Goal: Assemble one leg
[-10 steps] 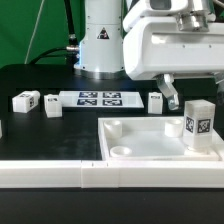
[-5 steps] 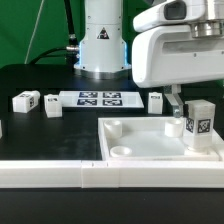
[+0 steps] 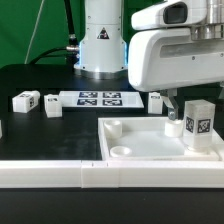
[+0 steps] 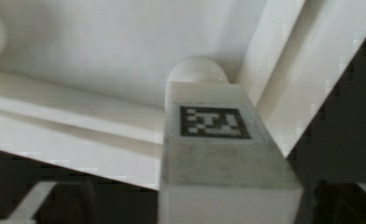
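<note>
Astride leg point(image 3: 199, 124), claw point(image 3: 186, 112) spread, not gripping

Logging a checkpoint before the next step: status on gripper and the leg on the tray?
Gripper beside leg, jaws unreadable. Leg upright on tray near a corner socket. Nothing in the way seen.

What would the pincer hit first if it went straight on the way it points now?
Most likely the upright leg on the white tray piece: the wrist view shows it straight ahead of the pincer. Depth is unclear, so it might straddle the leg instead.
</note>
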### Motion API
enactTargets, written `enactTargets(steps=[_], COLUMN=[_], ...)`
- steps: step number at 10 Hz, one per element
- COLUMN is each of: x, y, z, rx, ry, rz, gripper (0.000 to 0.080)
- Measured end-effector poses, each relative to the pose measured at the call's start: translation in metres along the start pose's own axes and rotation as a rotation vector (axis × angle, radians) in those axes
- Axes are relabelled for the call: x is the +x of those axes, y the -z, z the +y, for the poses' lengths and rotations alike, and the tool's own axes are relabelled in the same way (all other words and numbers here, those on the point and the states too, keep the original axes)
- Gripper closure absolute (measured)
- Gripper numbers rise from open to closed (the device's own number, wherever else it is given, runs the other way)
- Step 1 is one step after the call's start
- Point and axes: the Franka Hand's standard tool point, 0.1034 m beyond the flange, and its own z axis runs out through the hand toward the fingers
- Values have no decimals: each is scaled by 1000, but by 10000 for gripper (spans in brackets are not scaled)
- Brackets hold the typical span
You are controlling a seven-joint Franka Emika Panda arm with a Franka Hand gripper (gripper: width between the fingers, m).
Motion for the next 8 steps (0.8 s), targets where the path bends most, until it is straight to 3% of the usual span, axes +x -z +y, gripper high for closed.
enactTargets(steps=[1, 2, 3, 6, 8], x=[0, 0, 0, 1, 3], y=[0, 0, 0, -1, -2], z=[0, 0, 0, -4, -6], rx=[0, 0, 0, 1, -2], ry=[0, 0, 0, -63, -292], rz=[0, 0, 0, 4, 22], gripper=[284, 423, 508, 508, 508])
